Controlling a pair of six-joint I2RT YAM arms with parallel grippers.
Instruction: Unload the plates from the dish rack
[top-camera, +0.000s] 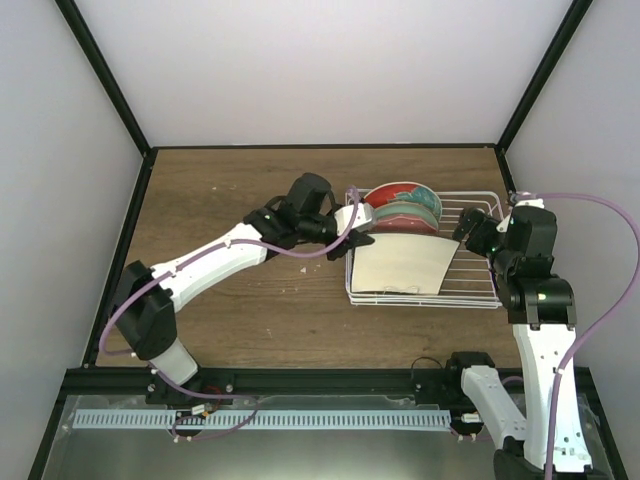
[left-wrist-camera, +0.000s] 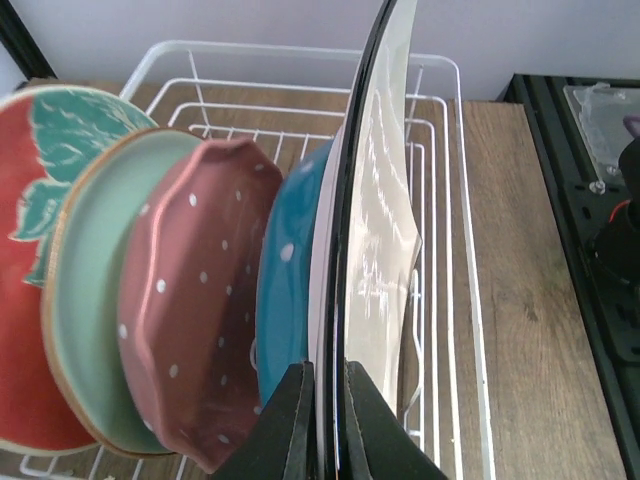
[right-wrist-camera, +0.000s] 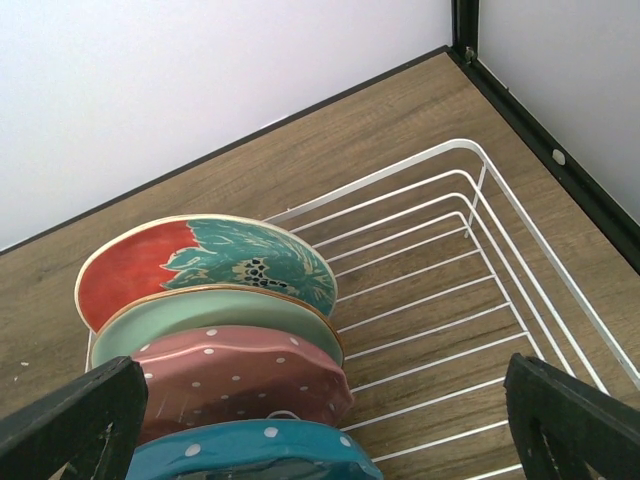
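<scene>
White arms (top-camera: 215, 260), black joints (top-camera: 148, 320); lilac cables (top-camera: 585, 197); black left hand (left-wrist-camera: 327, 420).

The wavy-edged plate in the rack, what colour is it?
The wavy-edged plate is pink with white dots; the left wrist view shows it best.

The red-and-teal plate (right-wrist-camera: 200, 265) bears a leafy motif. The mint green plate (right-wrist-camera: 220, 315) has a tan rim. White dots speckle the pink plate (right-wrist-camera: 240, 375) and the blue plate (right-wrist-camera: 250, 445). The square plate (top-camera: 400, 265) is beige, the dish rack (right-wrist-camera: 400, 168) white.
</scene>
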